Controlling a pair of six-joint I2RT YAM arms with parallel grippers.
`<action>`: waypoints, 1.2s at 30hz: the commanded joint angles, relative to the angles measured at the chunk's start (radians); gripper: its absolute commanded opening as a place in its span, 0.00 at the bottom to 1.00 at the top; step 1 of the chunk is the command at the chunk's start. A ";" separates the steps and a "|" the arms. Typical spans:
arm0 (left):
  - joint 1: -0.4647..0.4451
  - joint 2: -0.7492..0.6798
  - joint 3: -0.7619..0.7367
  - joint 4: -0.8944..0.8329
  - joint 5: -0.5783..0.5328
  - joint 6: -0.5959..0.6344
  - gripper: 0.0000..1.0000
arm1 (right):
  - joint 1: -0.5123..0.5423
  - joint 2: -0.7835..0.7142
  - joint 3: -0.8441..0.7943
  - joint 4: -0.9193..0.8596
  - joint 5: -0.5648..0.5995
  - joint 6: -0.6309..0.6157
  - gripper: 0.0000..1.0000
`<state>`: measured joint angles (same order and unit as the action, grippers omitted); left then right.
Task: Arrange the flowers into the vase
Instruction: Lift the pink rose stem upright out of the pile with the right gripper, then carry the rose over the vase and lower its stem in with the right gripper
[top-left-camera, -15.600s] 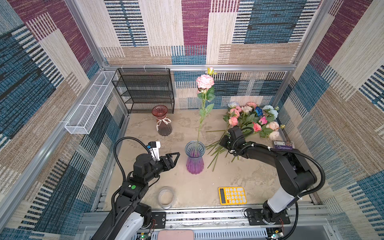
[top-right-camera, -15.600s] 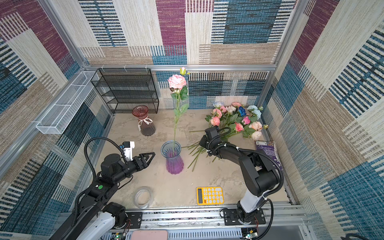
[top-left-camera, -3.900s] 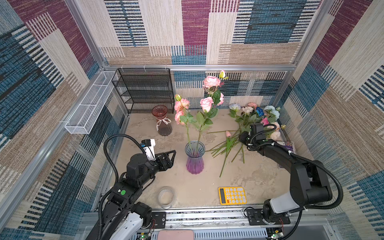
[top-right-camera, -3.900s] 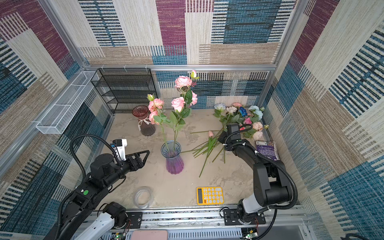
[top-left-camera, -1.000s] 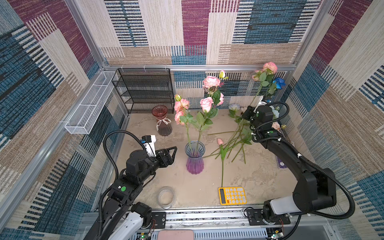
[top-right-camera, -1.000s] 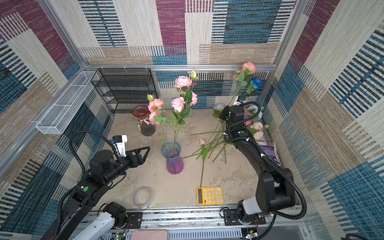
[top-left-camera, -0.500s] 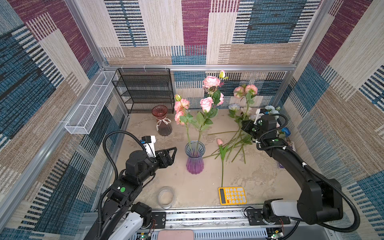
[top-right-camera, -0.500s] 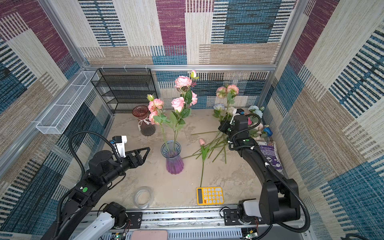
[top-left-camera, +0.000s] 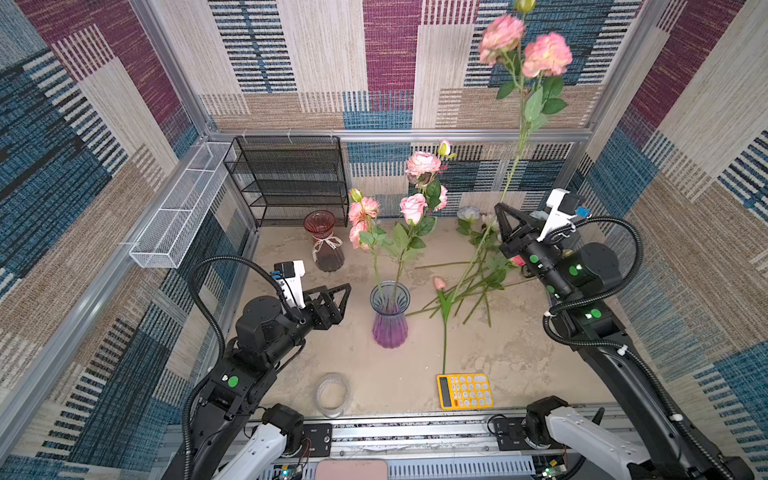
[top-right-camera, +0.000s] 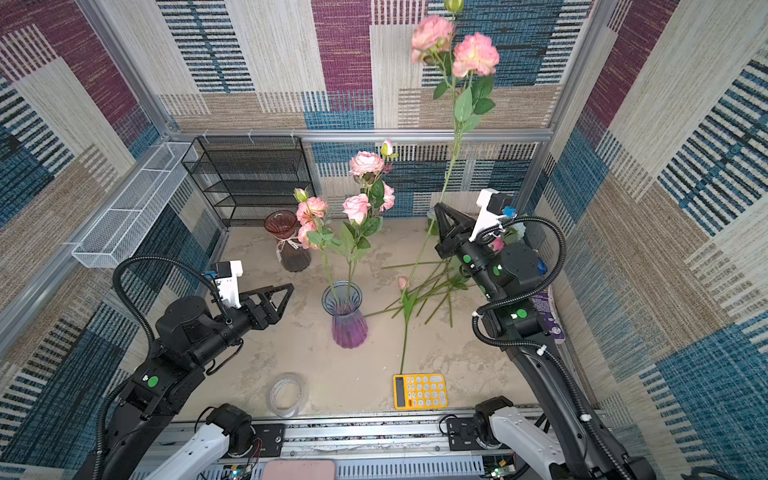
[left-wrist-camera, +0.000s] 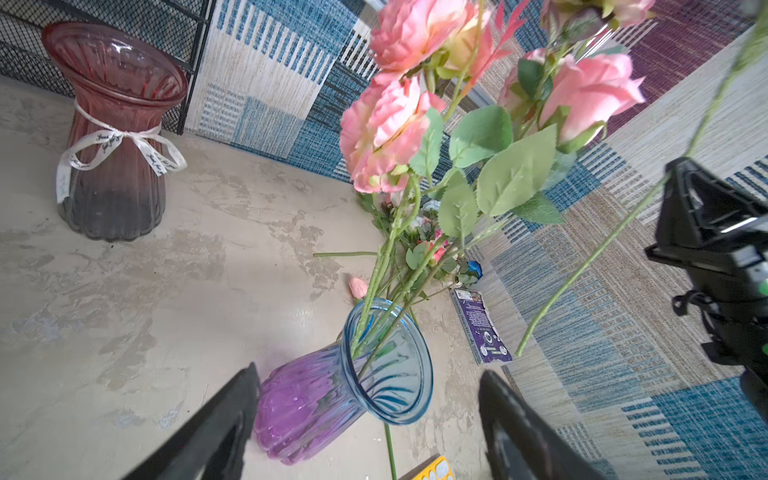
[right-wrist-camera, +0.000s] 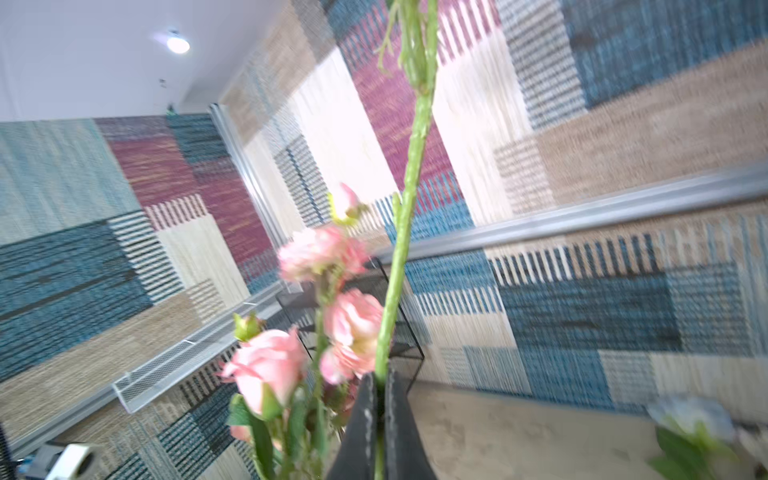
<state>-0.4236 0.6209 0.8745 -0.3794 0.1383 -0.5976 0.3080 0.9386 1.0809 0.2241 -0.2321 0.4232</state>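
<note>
The held rose (top-left-camera: 546, 54) towers over the table (top-left-camera: 511, 353), its stem pinched by the right end effector (top-left-camera: 500, 210). The vase (top-left-camera: 389, 316) stands mid-table holding pink roses (top-left-camera: 413, 208), with loose flowers (top-left-camera: 478, 276) nearby. The top-heavy stem may swivel in the pinch, or its tail may snag those roses. The left end effector (top-left-camera: 341, 296) hovers spread beside the vase. The left wrist view shows the stem's free end (left-wrist-camera: 519, 352) hanging apart from the vase's mouth.
</note>
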 joint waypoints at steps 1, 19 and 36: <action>0.001 -0.003 0.023 -0.025 -0.012 0.048 0.84 | 0.040 -0.002 0.069 0.101 -0.087 -0.054 0.00; 0.002 -0.011 0.029 -0.046 -0.012 0.041 0.84 | 0.595 0.377 0.225 0.351 0.172 -0.426 0.00; 0.001 0.016 -0.016 0.022 0.049 0.008 0.84 | 0.659 0.387 -0.052 0.322 0.296 -0.473 0.04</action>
<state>-0.4236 0.6338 0.8631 -0.4023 0.1642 -0.5884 0.9668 1.3392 1.0336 0.5549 0.0498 -0.0570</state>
